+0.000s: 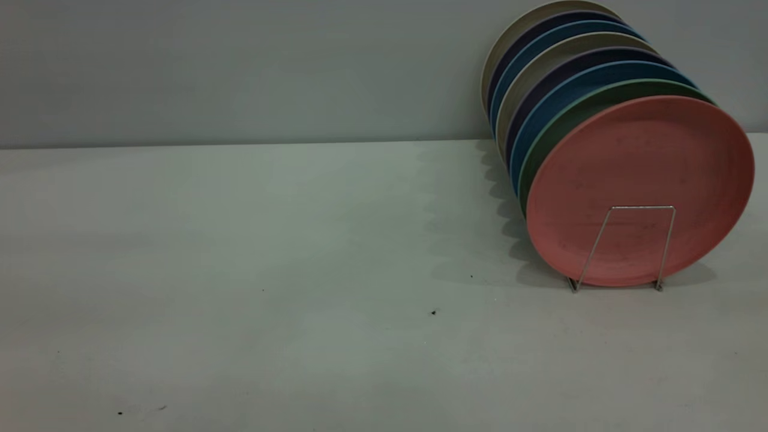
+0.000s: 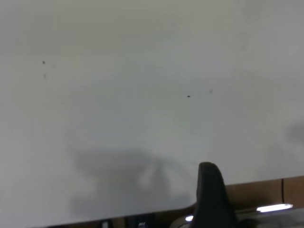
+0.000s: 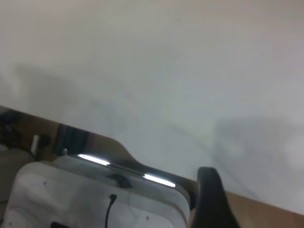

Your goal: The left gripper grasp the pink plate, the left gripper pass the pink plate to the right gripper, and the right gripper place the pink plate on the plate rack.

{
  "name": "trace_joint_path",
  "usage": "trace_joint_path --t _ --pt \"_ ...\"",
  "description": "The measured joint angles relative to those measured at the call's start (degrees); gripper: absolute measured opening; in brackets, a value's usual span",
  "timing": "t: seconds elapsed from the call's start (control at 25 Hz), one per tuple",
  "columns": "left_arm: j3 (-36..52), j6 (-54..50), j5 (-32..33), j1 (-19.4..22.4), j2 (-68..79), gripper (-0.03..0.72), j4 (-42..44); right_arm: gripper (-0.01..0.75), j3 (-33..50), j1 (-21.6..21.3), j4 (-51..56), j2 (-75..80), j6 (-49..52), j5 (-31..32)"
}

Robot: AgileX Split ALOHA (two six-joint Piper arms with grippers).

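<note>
Pink plate upright at rack's front loop, about 3 o'clock on bench; a nudge could tip it forward; both arms out of exterior view, jaws' state cannot be told.

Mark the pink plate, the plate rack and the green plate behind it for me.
pink plate (image 1: 654, 162), exterior view, on its flat face.
plate rack (image 1: 667, 243), exterior view, on the front wire loop's right leg.
green plate (image 1: 576, 111), exterior view, on its exposed upper rim.
</note>
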Motion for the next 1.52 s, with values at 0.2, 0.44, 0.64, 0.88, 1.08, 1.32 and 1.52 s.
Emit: trace_joint_path --t 0.2,0.44,0.64,0.88,1.08,1.32,1.52 --pt "1.43 -3.19 7.34 0.00 -11.25 0.503 0.00 0.502 4.80 0.00 2.66 -10.61 -2.13 0.02" --pt "1.49 -6.01 12.17 0.00 -20.50 0.503 0.06 0.502 7.60 4.03 2.70 -24.50 -2.38 -0.35" --pt "2.33 -6.14 12.17 0.00 -24.53 0.503 0.10 0.502 10.08 5.22 -1.96 -33.71 1.76 1.03" --pt "7.09 -2.56 12.17 0.00 -26.89 0.503 1.97 0.502 14.93 6.83 -7.06 -38.83 2.56 -0.04" --pt "9.47 -2.02 10.62 0.00 -28.05 0.503 2.26 0.502 16.65 6.93 -8.07 -42.55 2.94 0.26" --pt "9.61 -1.85 10.40 0.00 -28.27 0.503 2.70 0.502 16.65 6.93 -8.09 -45.14 3.25 0.26" --pt "9.68 -1.61 10.37 0.00 -28.29 0.503 2.93 0.502 16.65 6.93 -8.71 -45.27 4.37 0.26"
